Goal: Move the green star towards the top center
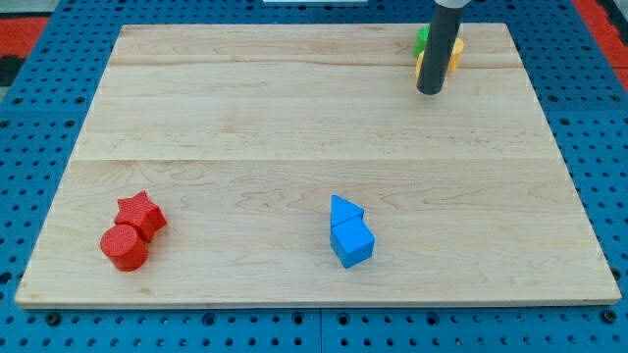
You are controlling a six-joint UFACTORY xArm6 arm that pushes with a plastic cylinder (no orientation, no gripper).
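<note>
A green block (421, 39), its shape hidden, shows as a small patch at the view's top right, mostly behind the rod. A yellow block (454, 54) sits just below and right of it, also partly hidden. My tip (430, 91) rests on the board just below these two blocks, close to the yellow one; I cannot tell whether it touches it.
A red star (140, 215) and a red cylinder (125, 246) sit together at the view's bottom left. Two blue blocks (348, 231) sit together at the bottom centre. The wooden board (294, 118) lies on a blue pegboard.
</note>
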